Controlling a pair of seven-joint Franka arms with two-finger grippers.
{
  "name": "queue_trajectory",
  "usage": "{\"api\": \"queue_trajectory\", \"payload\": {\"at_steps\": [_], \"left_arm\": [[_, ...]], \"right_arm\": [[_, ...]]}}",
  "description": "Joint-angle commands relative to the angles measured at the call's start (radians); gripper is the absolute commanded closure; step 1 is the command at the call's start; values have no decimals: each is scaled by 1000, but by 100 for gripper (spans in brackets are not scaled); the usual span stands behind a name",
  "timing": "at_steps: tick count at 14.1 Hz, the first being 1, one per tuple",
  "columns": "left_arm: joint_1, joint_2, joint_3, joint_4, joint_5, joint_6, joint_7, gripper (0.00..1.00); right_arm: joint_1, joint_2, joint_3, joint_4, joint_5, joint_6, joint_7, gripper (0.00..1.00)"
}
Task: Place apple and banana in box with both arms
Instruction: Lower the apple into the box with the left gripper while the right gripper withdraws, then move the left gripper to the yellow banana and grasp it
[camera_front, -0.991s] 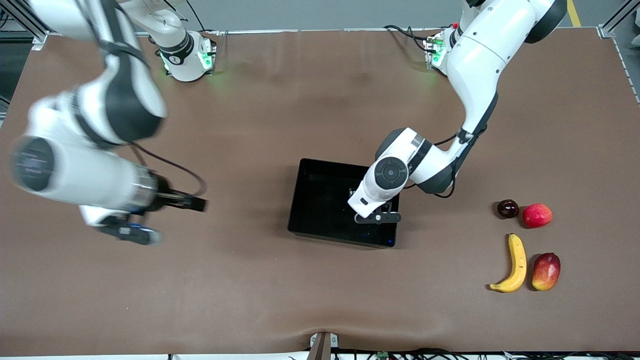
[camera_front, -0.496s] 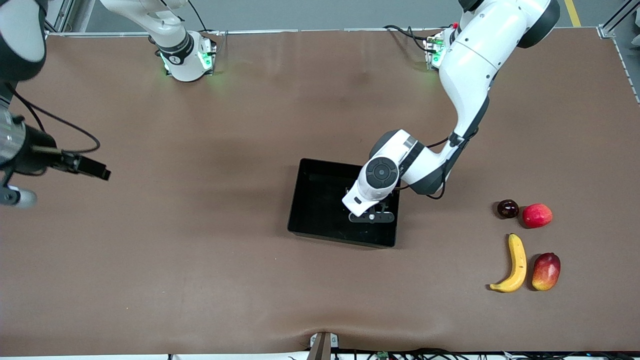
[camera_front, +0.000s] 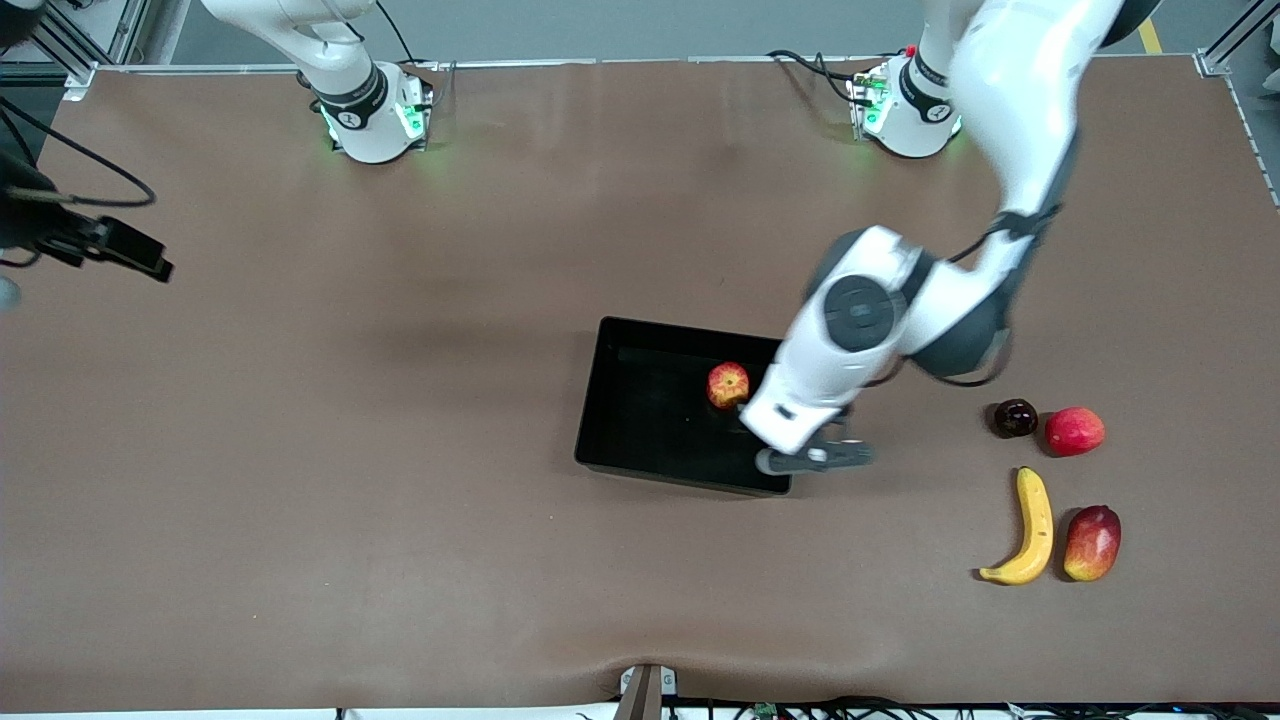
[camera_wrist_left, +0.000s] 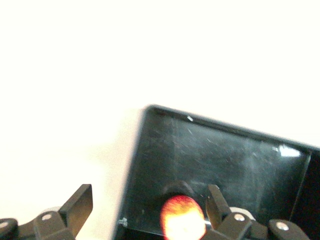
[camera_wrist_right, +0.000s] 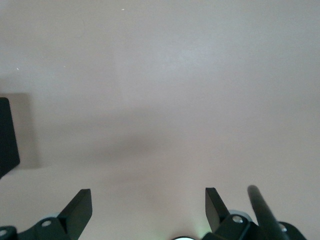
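The apple (camera_front: 728, 385), red mottled with yellow, lies free on the floor of the black box (camera_front: 640, 420), close to the wall at the left arm's end. My left gripper (camera_front: 803, 448) hangs open over that end of the box; in the left wrist view the apple (camera_wrist_left: 182, 217) shows below and between its spread fingers (camera_wrist_left: 80, 202), untouched, with the box (camera_wrist_left: 225, 150) underneath. The banana (camera_front: 1030, 528) lies on the table toward the left arm's end. My right gripper (camera_wrist_right: 148, 200) is open over bare table at the right arm's end, nothing between its fingers.
Beside the banana lies a red-and-yellow mango (camera_front: 1092, 542). Farther from the front camera than these two sit a smooth pink-red fruit (camera_front: 1075, 431) and a small dark fruit (camera_front: 1016, 417). The brown table (camera_front: 400, 500) stretches wide around the box.
The left gripper opened and let go of the apple, which now rests in the box; it then swung toward the left arm's end. The right arm drew back toward its own end.
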Motion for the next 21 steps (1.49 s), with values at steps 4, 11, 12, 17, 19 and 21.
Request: {"api": "queue_trajectory", "payload": {"at_steps": [4,11,12,17,19,21], "left_arm": [[164,-13,1,-21,33,0,213,0],[340,126,8,-31,221,119,325,0],[373,145,8,-33,244,142,327,0],[489,267,11,-34,413,330,354,0],[519,283,15,-34,431,342,357,0],[519,287,15,-34,430,342,356,0]], "right_arm": [[-40,-58,15,-88,-10,64,-34,0],[-46,-39,15,-58,-14,86,-117,0],[-43,-39,15,-55,-17,83,-126,0],[-47,-44,13,-31,-37,37,-233,0],[-72,-44,12,-31,-27,26,-242,0],[-84,-42,16,-26,-22,26,-242,0]]}}
